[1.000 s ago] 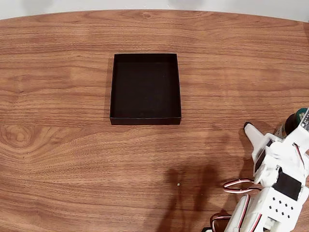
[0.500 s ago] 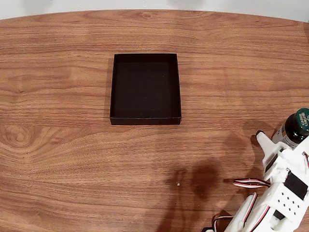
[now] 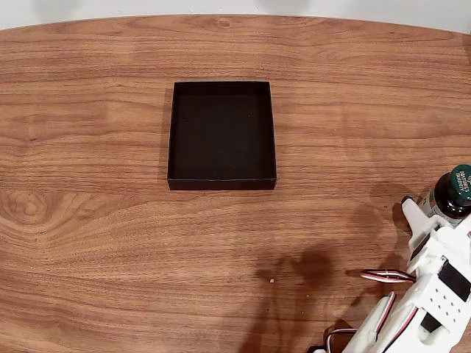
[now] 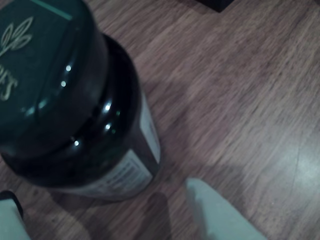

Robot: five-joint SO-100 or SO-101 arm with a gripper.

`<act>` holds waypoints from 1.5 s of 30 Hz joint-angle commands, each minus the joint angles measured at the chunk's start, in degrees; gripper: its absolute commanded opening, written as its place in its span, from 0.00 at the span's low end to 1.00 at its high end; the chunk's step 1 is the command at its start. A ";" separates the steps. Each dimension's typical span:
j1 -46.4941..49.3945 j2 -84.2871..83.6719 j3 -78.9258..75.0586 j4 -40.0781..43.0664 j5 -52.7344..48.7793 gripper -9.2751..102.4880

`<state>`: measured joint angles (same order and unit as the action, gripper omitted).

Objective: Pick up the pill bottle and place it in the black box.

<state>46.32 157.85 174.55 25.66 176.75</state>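
The pill bottle [image 3: 452,193] stands upright at the right edge of the table in the fixed view, dark green with a printed cap and a pale label. My gripper [image 3: 436,219] is open beside it, and its white finger [image 3: 412,212] lies just left of the bottle. In the wrist view the pill bottle [image 4: 75,100] looms close at upper left. One white finger [image 4: 220,215] shows below right of it and another [image 4: 7,220] at the bottom left corner, neither clearly touching it. The black box [image 3: 221,134] sits open and empty, far to the left of the gripper.
The wooden table [image 3: 110,243] is bare between the box and the arm. The arm's white body and looped cables [image 3: 386,277] fill the lower right corner. The table's far edge [image 3: 235,16] curves along the top, and a corner of the box [image 4: 217,4] shows in the wrist view.
The arm has shifted right and toward the near edge in the fixed view. The bottle, partly hidden behind the arm earlier, still shows only in part and has not moved.
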 commanded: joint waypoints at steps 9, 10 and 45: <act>-0.53 -6.06 -1.58 -10.72 -0.79 0.45; -0.88 -6.42 -1.58 -11.60 -0.88 0.45; -5.19 -31.64 -2.20 -43.07 0.18 0.47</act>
<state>42.28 126.74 174.55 -14.41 177.63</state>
